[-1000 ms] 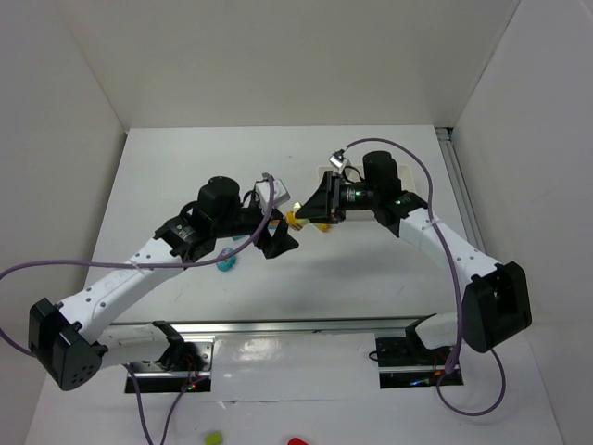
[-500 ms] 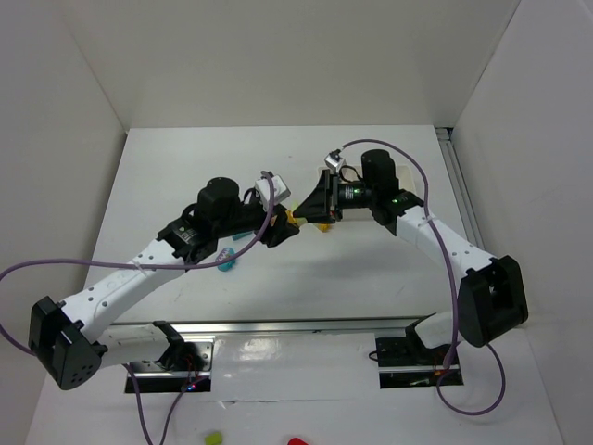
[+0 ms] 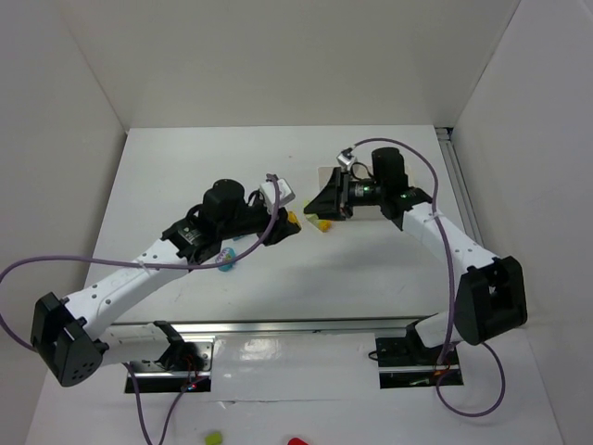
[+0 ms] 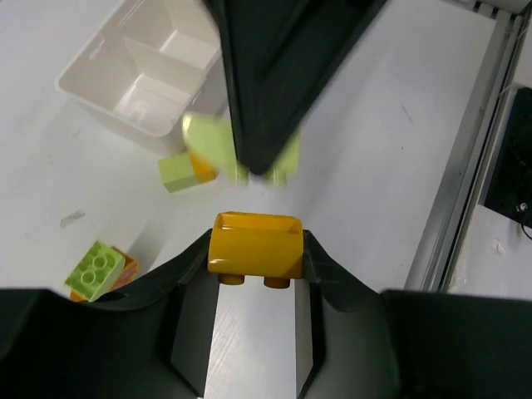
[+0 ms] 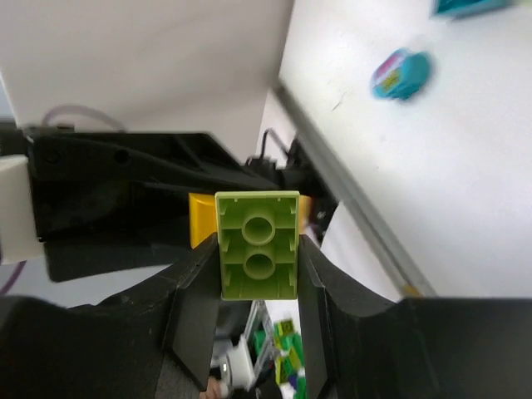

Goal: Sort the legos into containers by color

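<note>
The yellow brick (image 4: 254, 243) is being pinched between the fingers of the left pincer (image 4: 256, 259), studs pointing back toward the wrist, held up over the desk (image 3: 185, 167). Facing it, the lime green brick (image 5: 258, 245) is sitting clamped in the right pincer (image 5: 258, 262). The two bricks are hanging near each other in the air with a small gap between them, and the pincers are pointing at one another above the middle of the desk.

Below them, the white tray (image 4: 104, 108) is lying under the right arm. A lime-and-orange brick (image 4: 184, 172) is resting just beside the tray's corner, and a lime-on-orange stack (image 4: 98, 270) is lying farther off. A cyan piece (image 5: 401, 73) is sitting alone on the desk beneath the left arm.
</note>
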Robot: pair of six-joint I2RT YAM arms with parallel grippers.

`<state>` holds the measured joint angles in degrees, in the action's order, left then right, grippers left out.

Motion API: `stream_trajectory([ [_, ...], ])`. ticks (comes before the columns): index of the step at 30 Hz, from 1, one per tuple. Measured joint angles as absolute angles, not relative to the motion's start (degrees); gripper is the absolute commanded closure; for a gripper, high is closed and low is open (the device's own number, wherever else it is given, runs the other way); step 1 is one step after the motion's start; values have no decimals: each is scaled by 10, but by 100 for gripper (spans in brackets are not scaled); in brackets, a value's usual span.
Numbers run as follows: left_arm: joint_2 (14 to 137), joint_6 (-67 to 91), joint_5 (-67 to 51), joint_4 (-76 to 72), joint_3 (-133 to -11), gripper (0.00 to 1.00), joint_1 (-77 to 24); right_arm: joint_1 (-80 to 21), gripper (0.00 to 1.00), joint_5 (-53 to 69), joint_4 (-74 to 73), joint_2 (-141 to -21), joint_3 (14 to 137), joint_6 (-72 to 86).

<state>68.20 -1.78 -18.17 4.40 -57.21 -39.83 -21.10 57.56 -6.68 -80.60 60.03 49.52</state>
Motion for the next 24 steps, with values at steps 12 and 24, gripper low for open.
stream_trajectory([
  [12, 664, -7, -154, 79, -571, 100, -391, -52, 83, 391, -214, -825, 679, 356],
  [24, 856, 95, -137, 191, -774, 100, -379, -60, 82, -42, -274, -945, 746, 262],
])
